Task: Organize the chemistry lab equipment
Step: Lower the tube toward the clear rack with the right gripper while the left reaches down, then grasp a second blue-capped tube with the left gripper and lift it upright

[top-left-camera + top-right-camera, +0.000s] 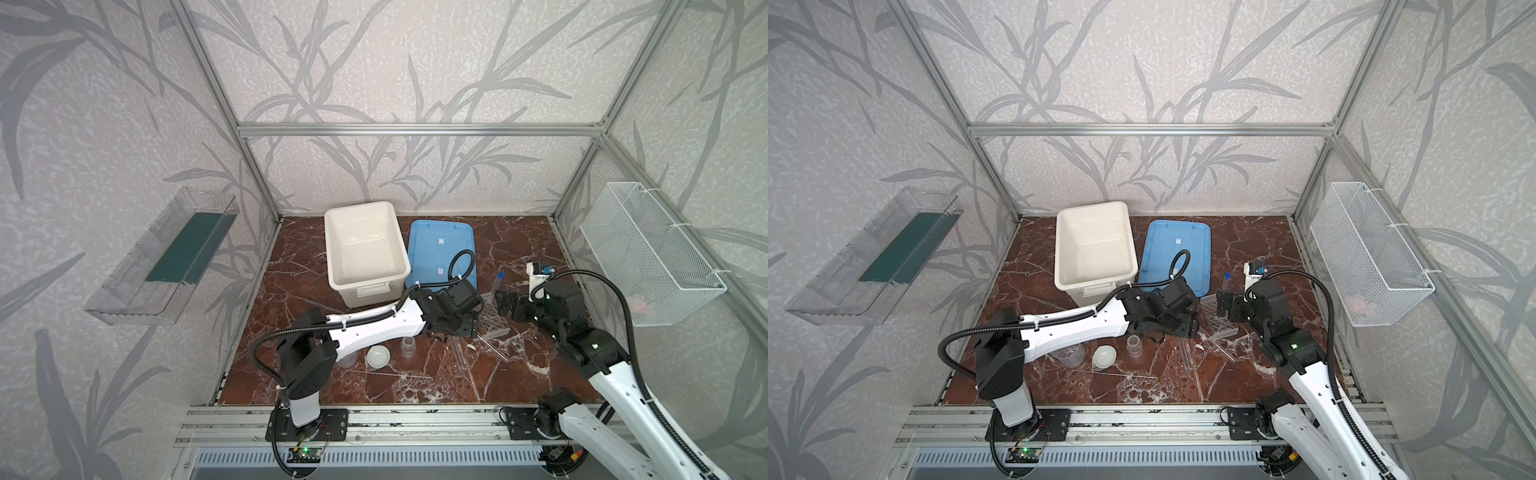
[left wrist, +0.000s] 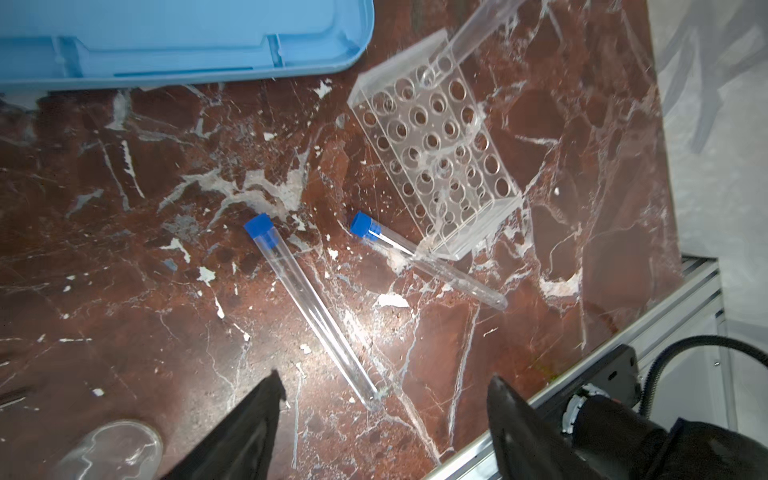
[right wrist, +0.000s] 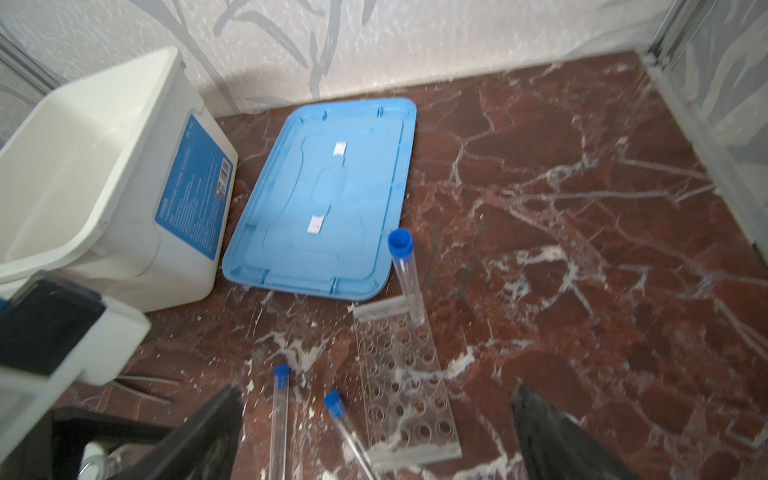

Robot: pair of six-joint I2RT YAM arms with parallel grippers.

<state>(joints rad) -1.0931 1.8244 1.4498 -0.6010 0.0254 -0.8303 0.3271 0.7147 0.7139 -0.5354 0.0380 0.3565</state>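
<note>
Your left fingers and right fingers stand spread, holding nothing. One tube stands in the rack; a second tube and a third tube lie on the counter beside it.

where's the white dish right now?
In both top views the white dish sits front-left on the table, between the beaker and the small jar, just in front of the left arm.
</note>
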